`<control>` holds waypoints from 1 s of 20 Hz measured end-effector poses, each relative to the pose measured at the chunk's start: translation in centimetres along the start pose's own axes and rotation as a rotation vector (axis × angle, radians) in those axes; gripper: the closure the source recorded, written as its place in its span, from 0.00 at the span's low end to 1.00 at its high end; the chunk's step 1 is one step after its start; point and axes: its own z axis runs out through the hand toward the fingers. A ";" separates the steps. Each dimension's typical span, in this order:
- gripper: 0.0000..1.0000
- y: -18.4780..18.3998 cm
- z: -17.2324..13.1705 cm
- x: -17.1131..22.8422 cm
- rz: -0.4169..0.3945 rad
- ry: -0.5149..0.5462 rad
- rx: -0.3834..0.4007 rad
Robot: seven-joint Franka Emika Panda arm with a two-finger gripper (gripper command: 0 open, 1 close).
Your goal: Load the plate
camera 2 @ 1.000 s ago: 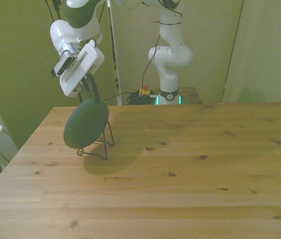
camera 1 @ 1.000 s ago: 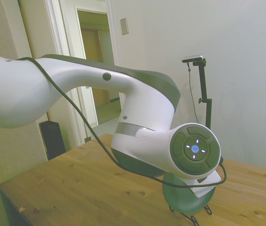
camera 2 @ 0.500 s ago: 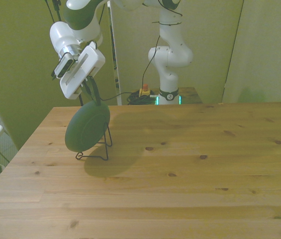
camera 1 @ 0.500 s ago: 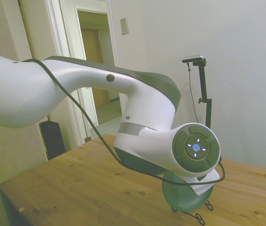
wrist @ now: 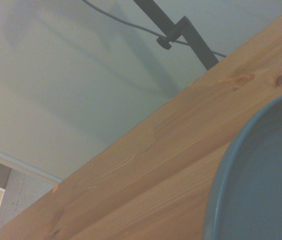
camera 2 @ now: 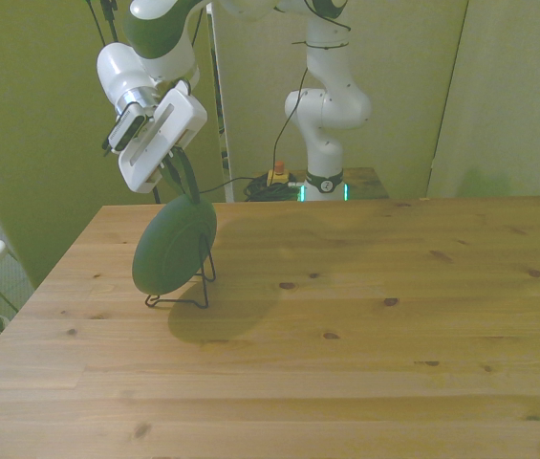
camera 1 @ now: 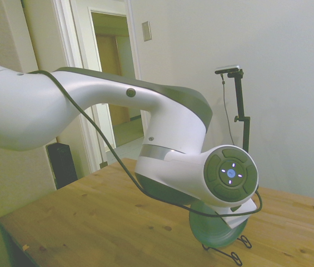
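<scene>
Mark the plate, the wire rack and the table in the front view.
plate (camera 2: 173, 249), front view, middle of its back face.
wire rack (camera 2: 176, 301), front view, base wire left of the feet.
table (camera 2: 365, 344), front view, bare wood near the middle.

So the plate (camera 2: 174, 248) is a round matte teal-green thing with a low raised rim. It's up on edge, tilted, held by the gripper at a thin black wire rack (camera 2: 193, 287) near the front view's left side of the table (camera 2: 365, 325).
</scene>
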 end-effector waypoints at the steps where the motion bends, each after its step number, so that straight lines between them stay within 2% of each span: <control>1: 1.00 0.1 0.1 0.0 0.002 -0.001 -0.001; 2: 1.00 0.2 0.1 0.1 0.004 -0.002 -0.001; 3: 0.00 0.2 0.2 0.1 0.005 -0.003 -0.001; 16: 0.00 -0.6 1.4 0.2 -0.011 -0.032 -0.005; 20: 0.00 -3.1 0.3 0.1 -0.056 -0.018 0.009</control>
